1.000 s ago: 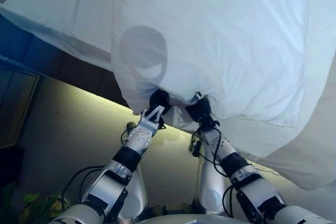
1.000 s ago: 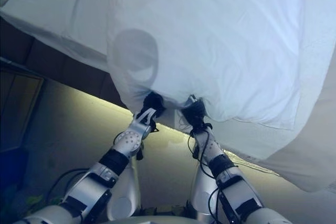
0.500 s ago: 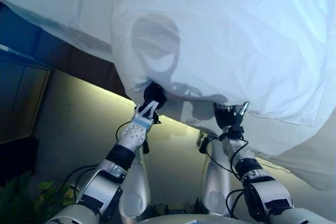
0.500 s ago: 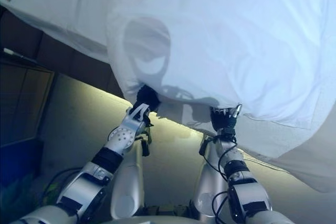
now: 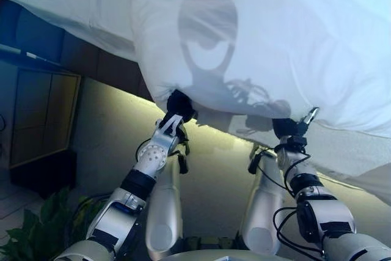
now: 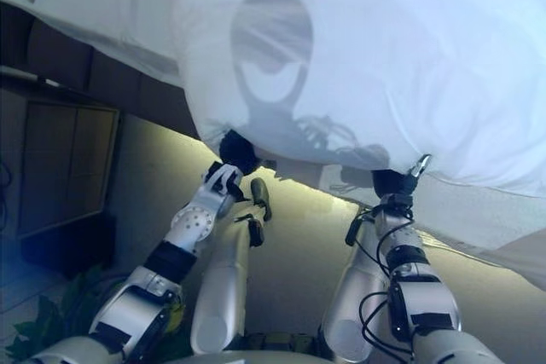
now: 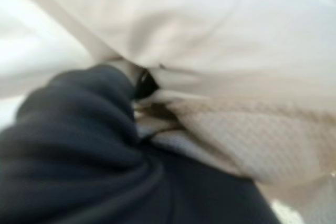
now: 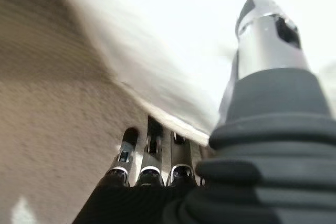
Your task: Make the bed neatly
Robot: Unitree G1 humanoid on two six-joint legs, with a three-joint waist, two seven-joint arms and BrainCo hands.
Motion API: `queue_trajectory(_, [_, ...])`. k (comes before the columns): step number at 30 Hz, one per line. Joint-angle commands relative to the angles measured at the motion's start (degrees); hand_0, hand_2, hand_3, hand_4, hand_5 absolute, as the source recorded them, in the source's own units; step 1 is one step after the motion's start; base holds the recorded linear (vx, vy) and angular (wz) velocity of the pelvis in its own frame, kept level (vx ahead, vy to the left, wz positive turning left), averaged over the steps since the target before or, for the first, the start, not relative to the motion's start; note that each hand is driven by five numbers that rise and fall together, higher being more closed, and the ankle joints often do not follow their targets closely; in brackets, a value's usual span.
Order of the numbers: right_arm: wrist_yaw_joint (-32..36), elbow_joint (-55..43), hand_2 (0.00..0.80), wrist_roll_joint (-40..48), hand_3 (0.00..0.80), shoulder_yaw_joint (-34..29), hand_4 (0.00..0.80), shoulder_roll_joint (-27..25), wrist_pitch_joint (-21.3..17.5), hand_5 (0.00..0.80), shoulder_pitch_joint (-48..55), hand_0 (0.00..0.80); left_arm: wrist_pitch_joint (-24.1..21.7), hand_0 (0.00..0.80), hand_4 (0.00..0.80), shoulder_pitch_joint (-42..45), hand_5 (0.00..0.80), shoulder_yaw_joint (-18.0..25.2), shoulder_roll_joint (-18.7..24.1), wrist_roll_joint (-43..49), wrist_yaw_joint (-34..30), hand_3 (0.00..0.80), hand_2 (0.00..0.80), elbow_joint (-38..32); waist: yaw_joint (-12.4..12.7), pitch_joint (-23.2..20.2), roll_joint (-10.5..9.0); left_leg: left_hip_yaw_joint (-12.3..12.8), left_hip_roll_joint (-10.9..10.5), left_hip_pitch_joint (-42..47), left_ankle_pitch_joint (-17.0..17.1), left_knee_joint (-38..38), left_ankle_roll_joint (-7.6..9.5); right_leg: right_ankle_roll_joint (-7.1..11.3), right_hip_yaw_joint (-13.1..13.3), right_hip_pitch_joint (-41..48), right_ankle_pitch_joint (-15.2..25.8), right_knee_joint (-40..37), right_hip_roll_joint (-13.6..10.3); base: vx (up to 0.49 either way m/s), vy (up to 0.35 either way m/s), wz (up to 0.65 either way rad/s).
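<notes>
At the near edge of the bed (image 5: pixel 73 59), the white duvet (image 5: pixel 269 47) hung above both arms. The left robot hand (image 5: pixel 178 107) was clamped on its hem; the right robot hand (image 6: pixel 394 182) lay under the hem further right, whether gripping I could not tell.

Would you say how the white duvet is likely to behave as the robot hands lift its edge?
Probably floppy: the duvet bunches at the left robot hand and sags toward the right robot hand. It looks fairly light. Its cloth may slip from a loose hold.
</notes>
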Motion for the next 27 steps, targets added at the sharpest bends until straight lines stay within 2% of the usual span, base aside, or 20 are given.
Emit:
queue_trajectory(1, [-0.03,2.59,0.0,5.51,0.0,-10.11,0.0,-11.81,-4.36,0.0,-0.81,0.0,-1.2,0.8,0.8,-1.37,0.8,7.82,2.95,-4.28,-4.65,0.8,0.8,-8.45,0.19,-0.29,4.77,-2.46,2.55,-3.09,2.96,1.87,-4.56,3.42,2.76,0.36,16.09,-12.87,-5.69,-0.036,0.033,0.03])
queue_trajectory(6, [-5.24,4.57,0.0,5.51,0.0,-12.0,0.0,-16.12,-6.35,0.0,-2.64,0.0,-1.99,0.8,0.8,-2.45,0.8,7.87,3.79,-3.51,-5.06,0.8,0.8,-7.83,0.16,-0.29,6.06,-1.87,2.3,-4.38,3.06,2.28,-4.46,3.43,3.31,-1.24,15.88,-12.27,-6.58,-0.036,0.03,0.05])
queue_trajectory(10, [-5.22,5.13,0.0,5.51,0.0,-13.49,0.0,-19.5,-7.62,0.0,-2.47,0.0,-2.22,0.8,0.8,-1.83,0.8,7.42,4.72,-3.83,-4.97,0.8,0.8,-8.0,0.04,-0.29,6.48,-1.44,2.15,-4.65,3.22,2.22,-4.58,3.54,3.12,-1.52,15.41,-11.96,-6.65,-0.009,0.012,0.02])
queue_trajectory(15, [-2.53,3.95,0.0,5.51,0.0,-15.41,0.0,-21.5,-8.61,0.0,-0.63,0.0,-1.57,0.8,0.8,-1.28,0.8,6.76,6.31,-4.11,-5.15,0.8,0.8,-8.35,0.16,-0.29,5.83,-1.82,1.93,-5.15,3.37,2.2,-4.52,3.72,2.56,-1.09,15.37,-12.3,-6.32,-0.036,-0.074,-0.03])
queue_trajectory(21, [-2.15,3.86,0.0,5.51,0.0,-16.8,0.0,-23.45,-7.67,0.0,-0.42,0.0,-0.87,0.8,0.8,-2.37,0.8,7.03,7.86,-4.55,-6.61,0.8,0.8,-6.59,0.07,-0.29,4.96,-2.37,2.26,-5.72,3.85,1.65,-4.8,3.9,2.04,-1.18,15.39,-12.75,-5.55,-0.019,-0.06,0.0])
queue_trajectory(22, [-1.21,4.0,0.129,5.51,0.129,-16.61,0.129,-23.7,-7.29,0.129,-0.31,0.129,-0.72,0.8,0.8,-2.42,0.8,7.07,8.16,-4.84,-6.86,0.8,0.8,-6.43,0.09,-0.29,4.79,-2.5,2.36,-5.92,3.91,1.74,-4.86,3.91,2.04,-1.27,15.37,-12.72,-5.4,-0.011,-0.041,0.01])
queue_trajectory(23, [-0.68,3.92,0.417,5.51,0.417,-16.27,0.417,-23.75,-6.87,0.417,-0.29,0.417,-0.55,0.8,0.8,-2.42,0.8,7.09,8.32,-4.89,-7.01,0.8,0.8,-6.28,0.11,-0.29,4.61,-2.57,2.45,-5.98,3.89,1.81,-4.9,3.92,1.95,-1.28,15.4,-12.72,-5.3,-0.007,-0.044,0.01])
queue_trajectory(24, [-0.6,3.83,0.8,5.46,0.8,-15.82,0.8,-23.76,-6.32,0.8,-0.27,0.8,-0.4,0.8,0.8,-2.46,0.8,7.1,8.52,-4.95,-6.93,0.8,0.8,-6.25,0.13,-0.29,4.46,-2.64,2.51,-6.05,3.91,1.82,-4.95,3.93,1.88,-1.25,15.47,-12.84,-5.25,-0.006,-0.037,0.01])
queue_trajectory(27, [-0.23,3.16,0.8,1.99,0.8,-14.46,0.8,-23.28,-5.59,0.8,-0.78,0.8,-0.1,0.8,0.8,-2.94,0.8,7.05,8.53,-5.08,-6.6,0.8,0.8,-5.74,0.23,-0.29,4.15,-2.8,2.5,-6.16,4.03,1.7,-4.92,3.9,1.62,-1.17,15.92,-13.34,-5.26,0.0,0.0,0.0])
